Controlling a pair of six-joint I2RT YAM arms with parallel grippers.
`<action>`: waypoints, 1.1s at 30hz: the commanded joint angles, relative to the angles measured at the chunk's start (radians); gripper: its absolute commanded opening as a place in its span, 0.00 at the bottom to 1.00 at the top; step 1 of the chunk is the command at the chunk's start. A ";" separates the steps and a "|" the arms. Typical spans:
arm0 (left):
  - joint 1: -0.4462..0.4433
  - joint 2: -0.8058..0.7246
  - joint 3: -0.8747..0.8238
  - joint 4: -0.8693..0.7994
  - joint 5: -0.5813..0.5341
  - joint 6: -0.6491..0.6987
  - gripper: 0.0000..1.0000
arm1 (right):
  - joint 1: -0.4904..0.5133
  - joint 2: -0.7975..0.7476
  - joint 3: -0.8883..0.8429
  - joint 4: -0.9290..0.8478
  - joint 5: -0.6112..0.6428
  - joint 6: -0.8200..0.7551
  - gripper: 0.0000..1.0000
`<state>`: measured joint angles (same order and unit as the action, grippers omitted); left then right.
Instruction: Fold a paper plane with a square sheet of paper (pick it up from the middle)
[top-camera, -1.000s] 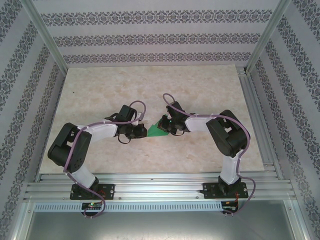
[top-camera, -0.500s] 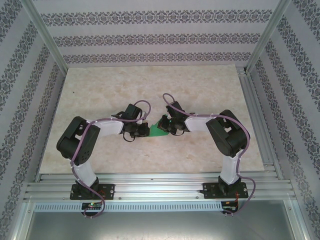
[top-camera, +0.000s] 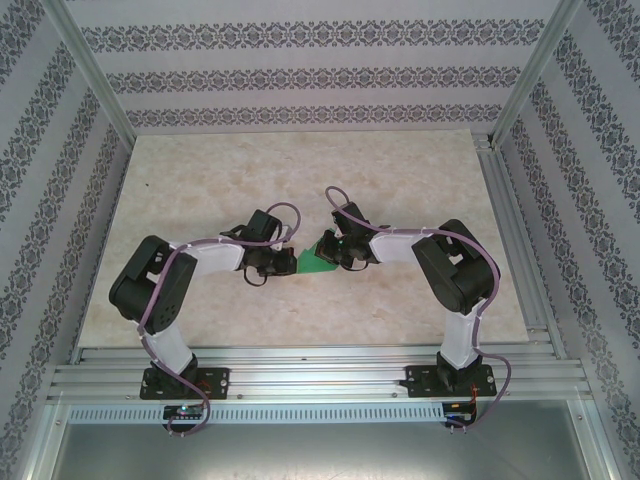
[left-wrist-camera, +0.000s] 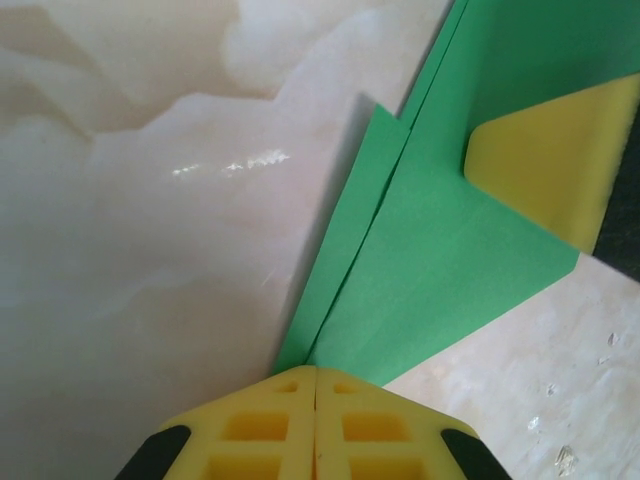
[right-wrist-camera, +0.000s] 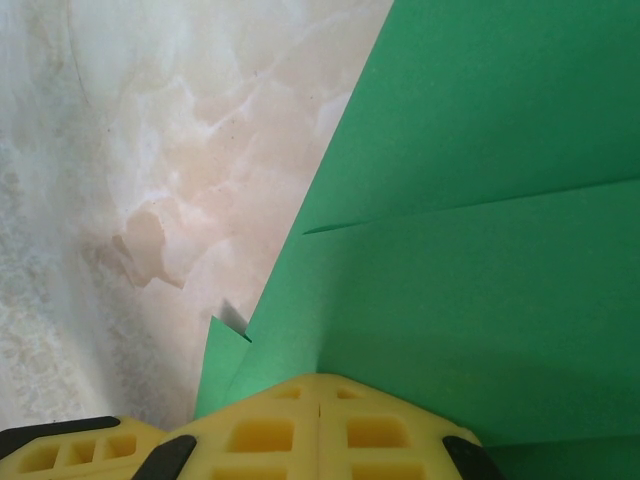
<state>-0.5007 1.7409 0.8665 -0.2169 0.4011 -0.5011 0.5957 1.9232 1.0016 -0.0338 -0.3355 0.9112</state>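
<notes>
Counting: one green paper sheet (left-wrist-camera: 440, 260), two grippers, one marble-pattern tabletop (top-camera: 300, 170).

Left gripper (left-wrist-camera: 315, 385): yellow foam fingers pressed together, pressing down on the sheet near its narrow end.

Right gripper (right-wrist-camera: 318, 390): fingers likewise closed, pressed down on the sheet inside its edges.

The sheet spans between the two claws, partly folded, with overlapping layers, straight creases and one small offset corner.

Bare tabletop lies open on every side beyond both claws. The patterned walls (top-camera: 300, 75) stand well apart.

Paper is thin and matte. The fingers are foam with square recesses. The tabletop is glossy and cream-veined.
</notes>
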 joint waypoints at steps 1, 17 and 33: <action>0.017 -0.017 -0.041 -0.138 -0.041 0.056 0.09 | 0.001 0.100 -0.042 -0.166 0.137 -0.025 0.02; 0.017 -0.067 -0.019 -0.253 -0.105 0.114 0.09 | -0.001 0.093 -0.034 -0.173 0.133 -0.029 0.02; 0.032 -0.219 -0.002 -0.058 -0.217 -0.011 0.55 | -0.040 -0.306 -0.031 -0.082 0.156 -0.043 0.48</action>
<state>-0.4812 1.5444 0.8623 -0.3473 0.2394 -0.4858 0.5663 1.6932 1.0145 -0.1276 -0.2623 0.8516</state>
